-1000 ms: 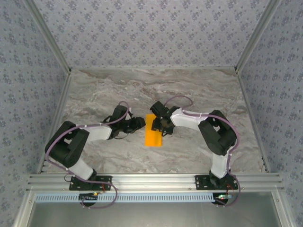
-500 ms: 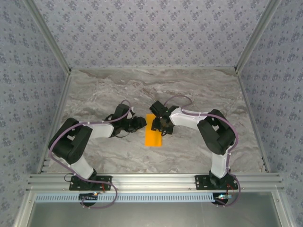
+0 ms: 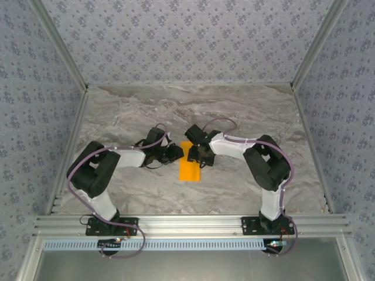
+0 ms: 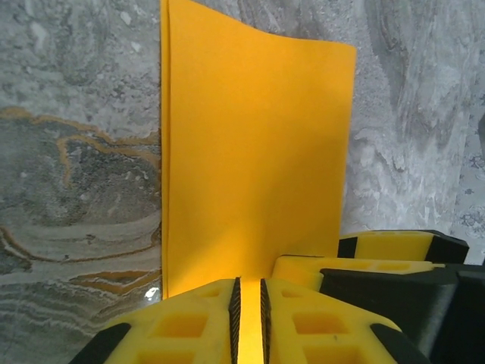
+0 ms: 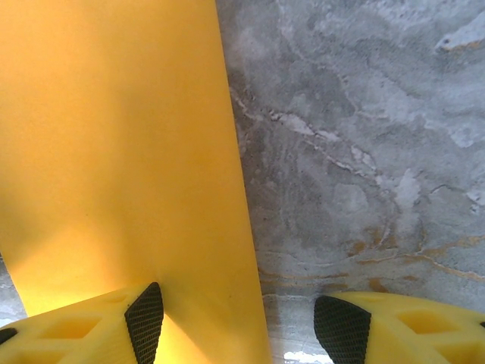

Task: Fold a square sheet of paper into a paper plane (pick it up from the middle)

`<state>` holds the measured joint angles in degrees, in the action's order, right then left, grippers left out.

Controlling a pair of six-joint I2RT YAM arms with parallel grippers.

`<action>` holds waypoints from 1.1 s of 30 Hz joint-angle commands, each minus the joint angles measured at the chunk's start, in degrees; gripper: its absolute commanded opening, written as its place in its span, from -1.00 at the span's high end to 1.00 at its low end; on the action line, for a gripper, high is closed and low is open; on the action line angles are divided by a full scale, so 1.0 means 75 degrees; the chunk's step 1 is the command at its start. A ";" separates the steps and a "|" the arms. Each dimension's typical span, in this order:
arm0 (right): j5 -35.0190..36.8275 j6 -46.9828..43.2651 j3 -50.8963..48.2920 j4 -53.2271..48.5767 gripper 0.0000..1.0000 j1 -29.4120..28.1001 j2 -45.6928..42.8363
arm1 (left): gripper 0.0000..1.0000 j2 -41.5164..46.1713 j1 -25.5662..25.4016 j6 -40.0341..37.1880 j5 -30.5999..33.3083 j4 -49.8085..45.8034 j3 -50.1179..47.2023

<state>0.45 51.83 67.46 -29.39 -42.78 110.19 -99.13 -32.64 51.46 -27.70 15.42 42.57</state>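
The table (image 3: 117, 117) carries it all. The left arm (image 3: 99, 170) has swung in towards the middle over the last second, while the right arm (image 3: 263, 164) holds as it was. The paper (image 3: 189, 167), folded to a narrow strip, lies mid-table between them, unmoved. The left gripper (image 4: 248, 292), earlier wider and short of the strip, is now pinched on its left edge, orange showing between the pads (image 4: 235, 303). The right gripper (image 5: 242, 326) stays open, one finger on the paper, the other over bare table. That pinch likely readies the next fold.
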 commanded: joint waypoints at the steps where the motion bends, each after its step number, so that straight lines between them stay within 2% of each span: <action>1: -0.0605 -0.0050 -0.0828 0.0970 -0.31 0.0009 0.1983 | 0.69 -0.0198 -0.0047 -0.0144 -0.0149 -0.0165 0.0195; 8: -0.0590 -0.0044 -0.0828 0.0959 -0.31 0.0003 0.2007 | 0.79 -0.0430 -0.0053 -0.0152 -0.0169 -0.0289 0.0262; 18: -0.0640 -0.0020 -0.0838 0.0980 -0.31 -0.0017 0.1836 | 0.94 -0.0562 -0.0050 -0.0386 0.0492 -0.1577 0.0200; 22: -0.0710 -0.0107 -0.0910 0.1135 -0.31 0.0005 0.1062 | 1.00 -0.0684 -0.0051 -0.0585 0.0671 -0.1874 0.0035; 25: -0.0892 -0.0164 -0.1229 0.1584 -0.38 0.0121 0.0116 | 1.00 -0.0796 -0.0044 -0.0643 0.0677 -0.1895 -0.0093; 29: -0.0541 -0.0313 -0.1449 0.1435 -0.49 0.0254 -0.1098 | 1.00 -0.0891 -0.0053 -0.0696 0.0784 -0.1982 -0.0217; 33: -0.0310 -0.0490 -0.1687 0.1262 -0.51 0.0432 -0.2213 | 1.00 -0.0903 -0.0049 -0.0804 0.0975 -0.2108 -0.0238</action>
<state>-3.70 49.74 56.34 -18.13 -40.84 97.97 -101.80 -32.77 47.66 -26.55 10.26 44.10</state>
